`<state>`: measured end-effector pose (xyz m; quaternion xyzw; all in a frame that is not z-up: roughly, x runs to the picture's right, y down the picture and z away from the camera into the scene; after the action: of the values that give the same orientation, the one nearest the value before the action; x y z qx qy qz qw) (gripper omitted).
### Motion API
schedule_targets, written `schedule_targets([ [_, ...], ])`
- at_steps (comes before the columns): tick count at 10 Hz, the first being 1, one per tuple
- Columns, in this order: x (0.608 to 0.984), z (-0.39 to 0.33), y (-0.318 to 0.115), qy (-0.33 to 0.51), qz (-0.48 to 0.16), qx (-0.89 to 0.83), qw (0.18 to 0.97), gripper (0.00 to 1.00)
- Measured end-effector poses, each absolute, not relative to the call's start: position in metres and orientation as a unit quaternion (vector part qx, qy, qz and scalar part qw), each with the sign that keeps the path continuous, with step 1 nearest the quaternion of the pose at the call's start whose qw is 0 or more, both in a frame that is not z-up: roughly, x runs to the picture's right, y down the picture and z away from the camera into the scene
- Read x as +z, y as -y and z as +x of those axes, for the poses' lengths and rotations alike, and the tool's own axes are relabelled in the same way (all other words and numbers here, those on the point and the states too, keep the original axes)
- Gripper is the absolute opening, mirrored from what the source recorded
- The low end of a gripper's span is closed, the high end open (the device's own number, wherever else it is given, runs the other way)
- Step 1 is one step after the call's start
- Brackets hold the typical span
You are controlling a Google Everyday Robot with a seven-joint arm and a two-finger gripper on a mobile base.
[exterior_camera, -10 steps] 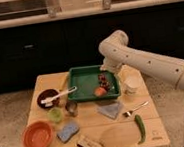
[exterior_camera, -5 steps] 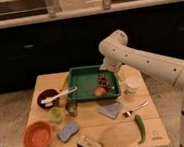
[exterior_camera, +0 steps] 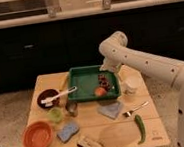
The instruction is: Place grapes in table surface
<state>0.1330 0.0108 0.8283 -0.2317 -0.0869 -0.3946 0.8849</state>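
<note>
— Only the arm and claw seem to have moved slightly over the last second: every item sits as it did.

— Where is the claw?

— In the camera view, the gripper (exterior_camera: 104, 71) hangs low over the far right part of the one green tray (exterior_camera: 80, 70), at the end of the white arm (exterior_camera: 134, 57). Whether it is released or clenched, I cannot tell.

— And the grapes?

— One cluster of grapes (exterior_camera: 103, 80) lies just beneath the claw, inside the tray, not on the table surface (exterior_camera: 118, 133). I cannot tell if the claw touches them. One orange fruit (exterior_camera: 100, 91) lies just nearer than the cluster, also in the tray.

— Count the rest.

— Right of the claw, beside the tray: one white cup (exterior_camera: 132, 84). Nearer than the claw: one grey cloth (exterior_camera: 111, 109), one fork (exterior_camera: 135, 109), one long green vegetable (exterior_camera: 139, 127). Left of it: one dark bowl (exterior_camera: 44, 101) with one white utensil (exterior_camera: 60, 94) across it, one green cup (exterior_camera: 55, 114), one metal cup (exterior_camera: 71, 109). Farthest from it: one orange bowl (exterior_camera: 38, 136), one blue sponge (exterior_camera: 67, 131), one brush-like block (exterior_camera: 89, 145).

— Any writing?

— Too small to read.
</note>
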Motion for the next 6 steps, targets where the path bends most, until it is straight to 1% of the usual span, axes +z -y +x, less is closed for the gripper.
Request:
schedule_targets([
  [6,0.844,0.131,-0.013,0.091,-0.229,-0.416,0.876,0.80],
])
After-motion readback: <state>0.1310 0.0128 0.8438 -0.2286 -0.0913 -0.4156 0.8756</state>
